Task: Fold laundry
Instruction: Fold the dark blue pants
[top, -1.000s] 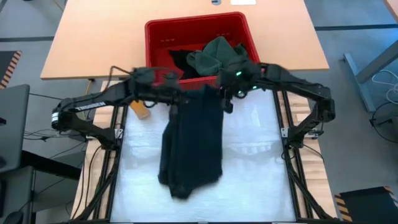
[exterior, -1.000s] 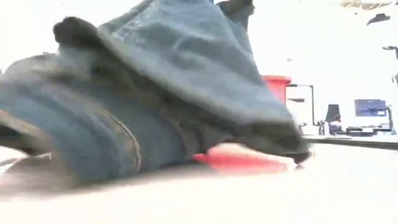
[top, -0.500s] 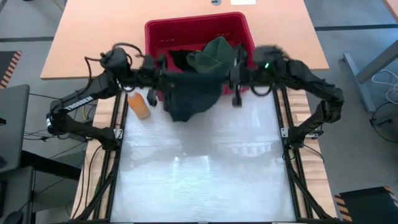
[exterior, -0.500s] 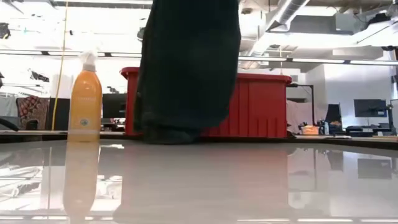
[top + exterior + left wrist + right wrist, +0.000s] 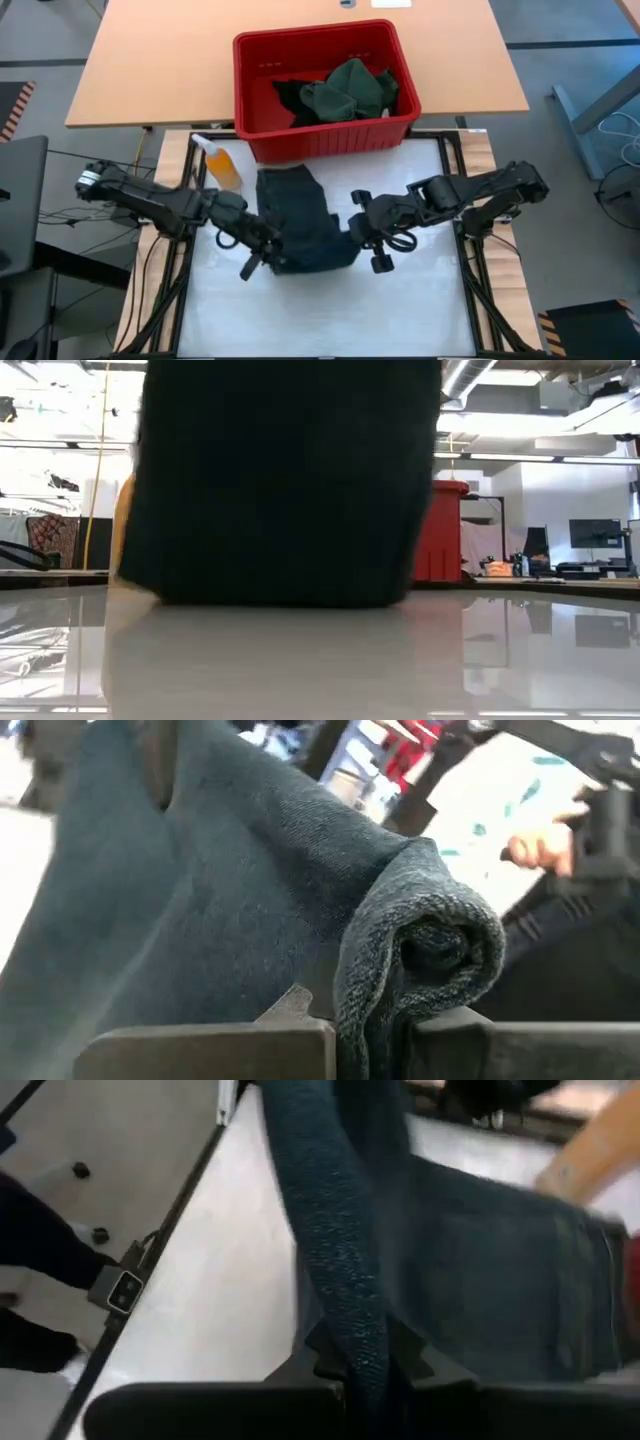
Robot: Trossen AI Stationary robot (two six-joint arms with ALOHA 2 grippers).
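A dark garment point(image 5: 300, 220) lies on the white table point(image 5: 400, 300) just near of the red bin point(image 5: 255, 105), its far edge close to the bin wall and its near edge bunched between the two grippers. The left gripper point(image 5: 262, 250) is at the garment's near left corner, and in the left wrist view a rolled fold of the cloth point(image 5: 420, 940) sits clamped between its fingers point(image 5: 215, 1050). The right gripper point(image 5: 365, 235) is at the near right corner; the right wrist view shows a ridge of the fabric point(image 5: 340, 1280) pinched between its fingers point(image 5: 420, 1370) (both arms reach in low from the table's sides). In the low view the garment point(image 5: 290, 480) fills most of the frame, its bottom edge resting on the table point(image 5: 320, 660). More laundry point(image 5: 345, 90), a dark green heap with black cloth beside it, sits inside the bin toward its right. An orange spray bottle point(image 5: 220, 165) stands just left of the garment, near the bin's near left corner.
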